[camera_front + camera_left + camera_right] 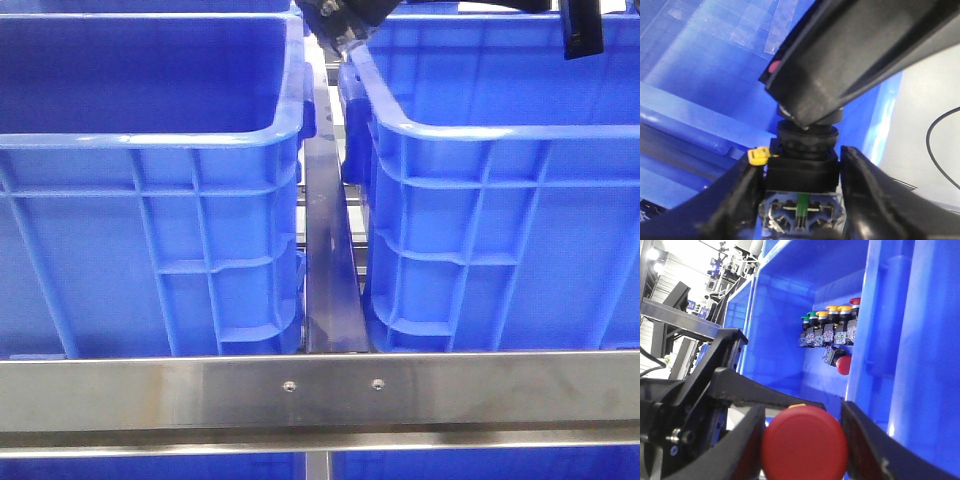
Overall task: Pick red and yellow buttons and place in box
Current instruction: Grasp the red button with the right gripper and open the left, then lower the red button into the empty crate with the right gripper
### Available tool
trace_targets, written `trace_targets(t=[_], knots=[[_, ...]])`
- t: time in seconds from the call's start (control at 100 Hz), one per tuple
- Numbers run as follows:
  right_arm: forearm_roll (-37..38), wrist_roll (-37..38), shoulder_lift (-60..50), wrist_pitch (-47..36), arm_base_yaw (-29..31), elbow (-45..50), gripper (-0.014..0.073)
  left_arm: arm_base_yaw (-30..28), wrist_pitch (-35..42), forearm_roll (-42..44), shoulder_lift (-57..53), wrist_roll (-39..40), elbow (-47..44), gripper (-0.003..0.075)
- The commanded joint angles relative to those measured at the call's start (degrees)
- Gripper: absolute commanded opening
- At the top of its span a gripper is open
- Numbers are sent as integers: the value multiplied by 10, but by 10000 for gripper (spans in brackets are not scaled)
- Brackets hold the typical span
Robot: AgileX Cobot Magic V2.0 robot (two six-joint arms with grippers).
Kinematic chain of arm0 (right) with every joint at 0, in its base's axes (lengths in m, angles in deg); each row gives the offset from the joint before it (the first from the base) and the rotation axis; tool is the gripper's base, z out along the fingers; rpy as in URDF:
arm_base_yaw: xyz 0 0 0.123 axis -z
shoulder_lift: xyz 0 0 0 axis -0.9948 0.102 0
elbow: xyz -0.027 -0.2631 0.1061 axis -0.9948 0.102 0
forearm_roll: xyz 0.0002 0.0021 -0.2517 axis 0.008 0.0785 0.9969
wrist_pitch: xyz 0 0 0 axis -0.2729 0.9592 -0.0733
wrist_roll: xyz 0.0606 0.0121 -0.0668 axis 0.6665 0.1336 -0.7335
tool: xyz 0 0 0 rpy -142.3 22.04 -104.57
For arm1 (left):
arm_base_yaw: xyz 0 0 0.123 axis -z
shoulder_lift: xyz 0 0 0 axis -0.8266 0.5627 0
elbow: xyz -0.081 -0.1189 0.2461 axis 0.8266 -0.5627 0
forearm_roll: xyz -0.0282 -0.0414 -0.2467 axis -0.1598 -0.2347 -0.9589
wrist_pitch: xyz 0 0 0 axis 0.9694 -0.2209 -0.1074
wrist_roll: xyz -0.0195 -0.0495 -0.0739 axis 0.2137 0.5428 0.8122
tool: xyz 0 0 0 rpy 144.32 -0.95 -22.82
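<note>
Two blue crates stand side by side on a steel frame [320, 385]. Right tool [802, 440] is closed on a red button [805, 440], glossy and domed; left tool [802, 172] grips a black-bodied button [802, 172]. Both seem at the handover near the right box's rim [480, 130]; next comes lowering and release inside, beside the sorted row [830, 327].
</note>
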Motion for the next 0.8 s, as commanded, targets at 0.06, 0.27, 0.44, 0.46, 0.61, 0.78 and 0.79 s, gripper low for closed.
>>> trace_targets(t=[0.06,0.27,0.44,0.46,0.61,0.78,0.79], knots=[[-37,-9,-14,19,1,-20,315,4,25,-21,-22,0,21,484],[-37,-9,-14,19,1,-20,315,4,22,-21,-22,0,21,557],[-37,-16,-14,16,20,-20,315,3,11,-17,-26,0,21,557],[-37,-16,-14,15,25,-20,315,3,9,-17,-26,0,21,557],[-36,-20,-14,17,77,-25,315,3,6,-17,-26,0,21,557],[-31,-73,-14,-8,132,-47,315,3,6,-17,-26,0,21,557],[-31,-79,-14,-14,134,-49,315,3,6,-18,-26,0,21,557]])
